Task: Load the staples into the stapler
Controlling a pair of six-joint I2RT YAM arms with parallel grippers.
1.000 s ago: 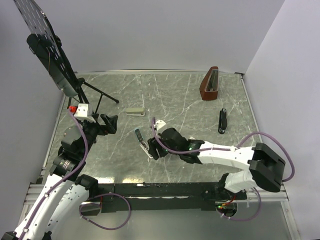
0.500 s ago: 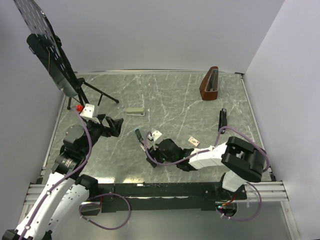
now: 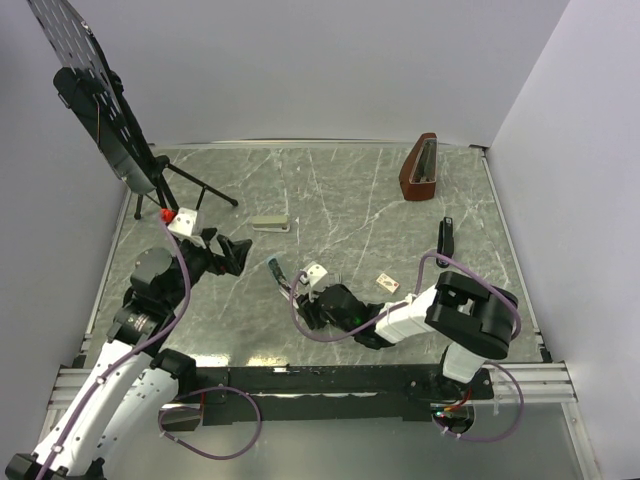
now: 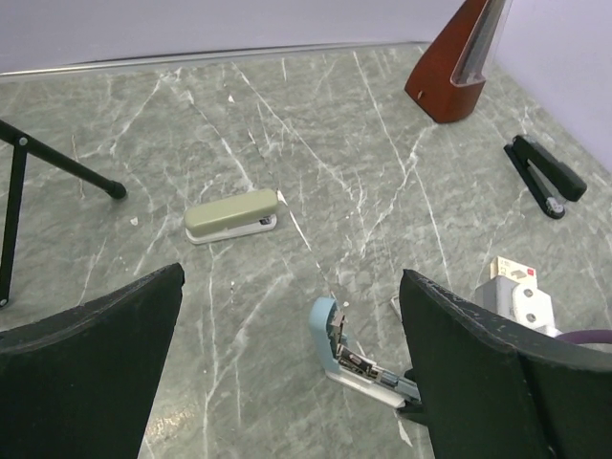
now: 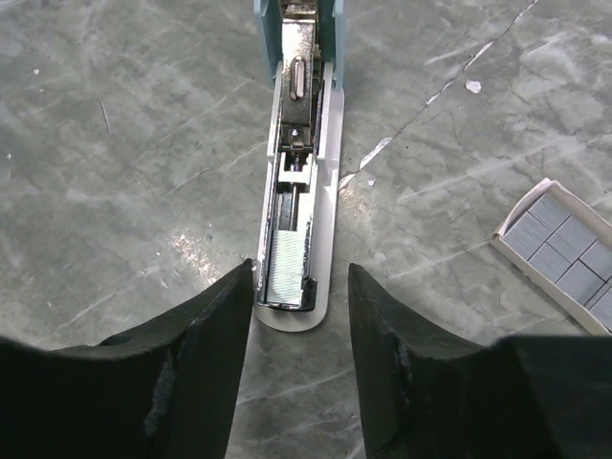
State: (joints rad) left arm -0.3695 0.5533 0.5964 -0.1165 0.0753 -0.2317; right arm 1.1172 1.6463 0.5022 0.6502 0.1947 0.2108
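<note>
Three staplers lie on the grey marbled table (image 3: 350, 200). The light-blue stapler (image 5: 298, 163) is swung open near the front of the table, left of centre. Its white base is flat on the table and its metal rail faces up. One strip of staples (image 5: 287, 268) sits in the near end of that rail. The grey-green stapler (image 4: 232, 214) lies closed farther back. The black stapler (image 4: 545, 177) lies closed well off to the right, near the table's edge.

One small whitish box (image 5: 521, 210) lies open just to the right of the light-blue stapler. It is apart from that stapler and holds several grey blocks of staples (image 5: 564, 244). The frame edge cuts part of the box off.

The right gripper (image 5: 300, 268) is low over the table. Its jaws stand apart on either side of the light-blue stapler's near end. The left one is at the edge of the base, and a gap shows on the other side, so the stapler is not clamped.

The left gripper (image 4: 292, 277) hangs above the table to the left. Its jaws are spread wide with nothing between them.

One brown wedge-shaped case (image 4: 449, 76) stands at the far right. One black stand (image 3: 110, 140) leans at the far left.
</note>
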